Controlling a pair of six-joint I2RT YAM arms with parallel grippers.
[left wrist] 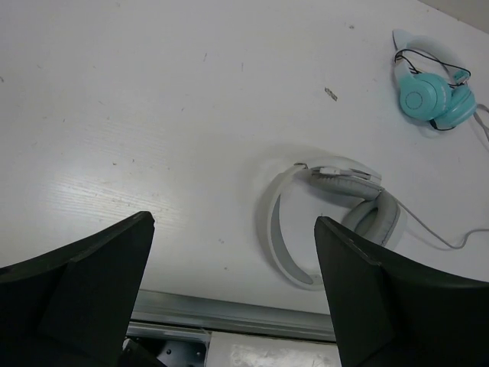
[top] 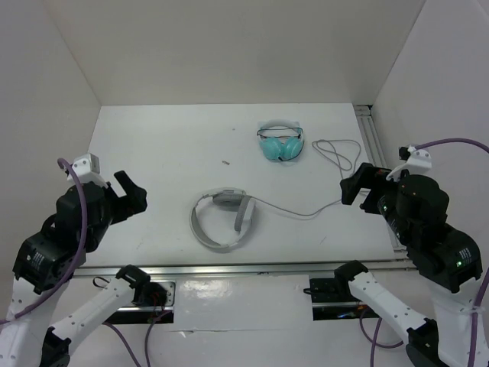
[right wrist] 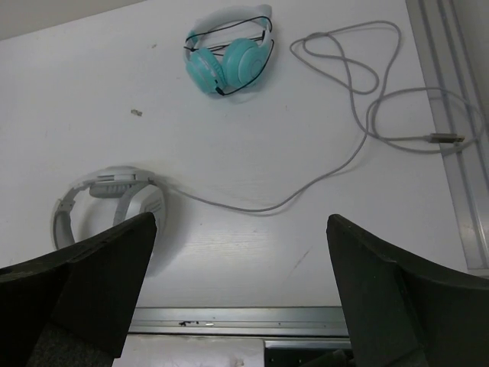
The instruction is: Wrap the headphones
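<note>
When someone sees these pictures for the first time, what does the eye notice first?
First, the large white headphones lying near the middle of the table, with their long cable trailing to the right into loose loops. Farther back lie smaller teal headphones. The left hand and the right hand hover open at either side, holding nothing.
</note>
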